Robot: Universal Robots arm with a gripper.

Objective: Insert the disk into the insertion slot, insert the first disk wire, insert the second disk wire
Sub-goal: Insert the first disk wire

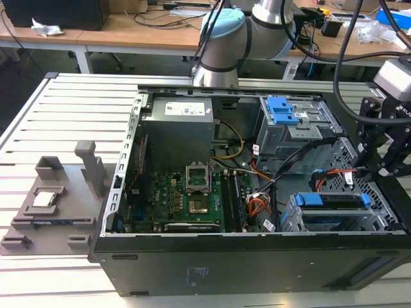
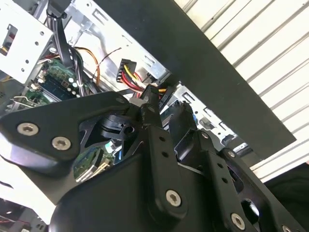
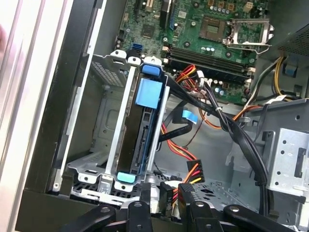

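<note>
The disk [image 3: 131, 145] sits edge-on inside the insertion slot [image 3: 104, 72]. I judge it stiff, dense and easily hurt by knocks, so its blue frame [image 3: 147, 92] is the place to take hold. My pincer [image 2: 165, 110], just beside the slot's mouth, is half open, close to a black wire plug [image 3: 170, 192].

The black pincer [image 2: 164, 104] points into an open computer case, its tip near a black connector [image 2: 129, 70] with red and yellow wires [image 2: 137, 77]. A green motherboard [image 2: 53, 77] lies beyond. The black case wall [image 2: 217, 63] runs beside the slatted counter [image 2: 275, 53].
</note>
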